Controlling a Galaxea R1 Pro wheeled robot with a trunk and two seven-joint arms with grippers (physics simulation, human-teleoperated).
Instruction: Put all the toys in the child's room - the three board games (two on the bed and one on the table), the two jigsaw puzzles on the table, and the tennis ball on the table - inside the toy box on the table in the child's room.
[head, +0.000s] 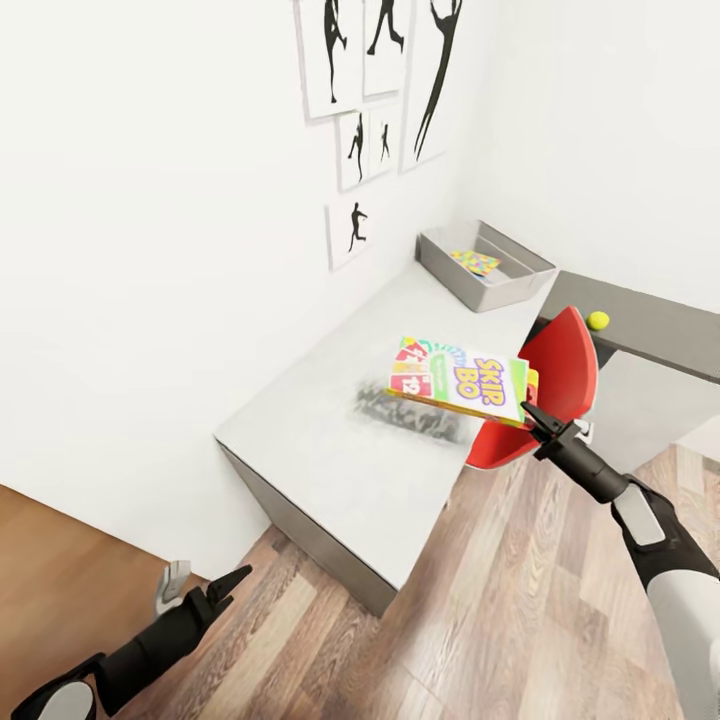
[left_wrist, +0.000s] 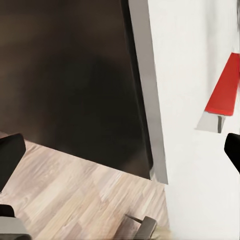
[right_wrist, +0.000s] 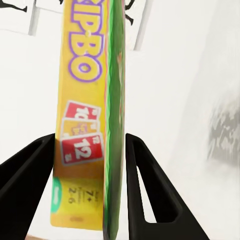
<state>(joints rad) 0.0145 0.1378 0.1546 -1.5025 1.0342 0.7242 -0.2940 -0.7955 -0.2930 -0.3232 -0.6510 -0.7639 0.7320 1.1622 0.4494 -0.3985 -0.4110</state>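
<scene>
- Left claw (head: 205, 590) hangs low over the wood floor (head: 480, 620), fingers parted, holding nothing.
- Right claw (head: 527, 410) clamps the Skip-Bo game (head: 460, 378) above the table (head: 340, 460).
- Farther along the table, the toy box (head: 487, 265) holds a jigsaw puzzle (head: 475, 262); the tennis ball (head: 598, 320) lies beyond the red chair (head: 560, 380).

white walls (head: 150, 250), black silhouette pictures (head: 385, 70), wood-plank floor (head: 480, 620), red chair (head: 560, 380) beside the desk

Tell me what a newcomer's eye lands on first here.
The bright Skip-Bo box, pinched at one end by the right gripper and held in the air above the pale table, in front of the red chair. Beyond it, the grey toy box sits at the table's far end with a jigsaw puzzle inside.
</scene>
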